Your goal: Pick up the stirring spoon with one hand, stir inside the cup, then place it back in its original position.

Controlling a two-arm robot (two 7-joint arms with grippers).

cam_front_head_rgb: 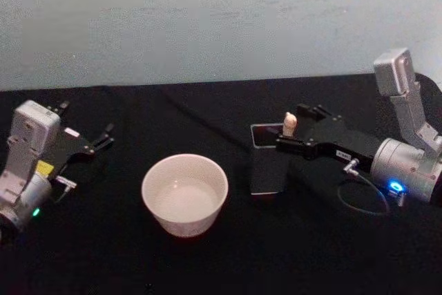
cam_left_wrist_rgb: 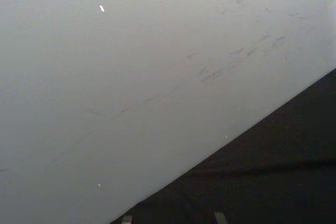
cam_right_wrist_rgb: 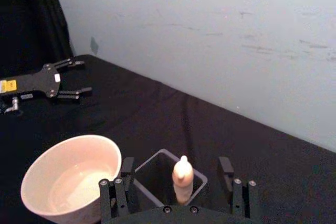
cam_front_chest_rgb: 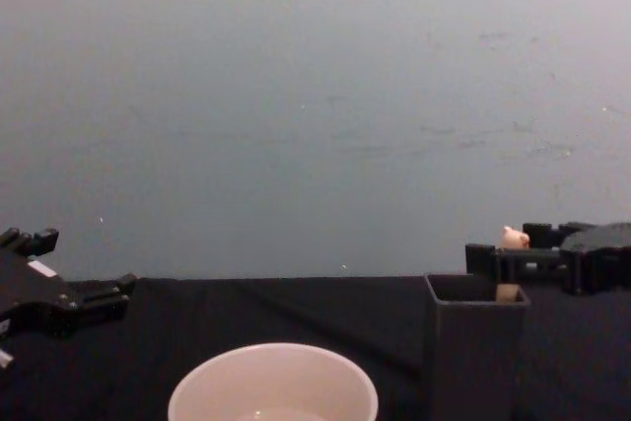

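On a black table (cam_front_head_rgb: 207, 267), the stirring spoon (cam_front_head_rgb: 289, 124) stands upright in a dark grey square holder (cam_front_head_rgb: 268, 164), just right of the white cup (cam_front_head_rgb: 184, 194). The right gripper (cam_front_head_rgb: 298, 129) sits open with its fingers either side of the cream handle, not yet closed on it. To grasp cleanly, it should close squarely below the knobby top, then lift straight up; the left gripper (cam_front_head_rgb: 86, 139) rests open, well apart.

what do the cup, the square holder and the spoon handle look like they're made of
The cup: probably glazed ceramic or smooth plastic, with an even cream-white surface and plain rim. The square holder: likely matte dark grey plastic, with thin flat walls and no shine. The spoon handle: cream, knobby top, looks like moulded ceramic or resin; can't tell which.
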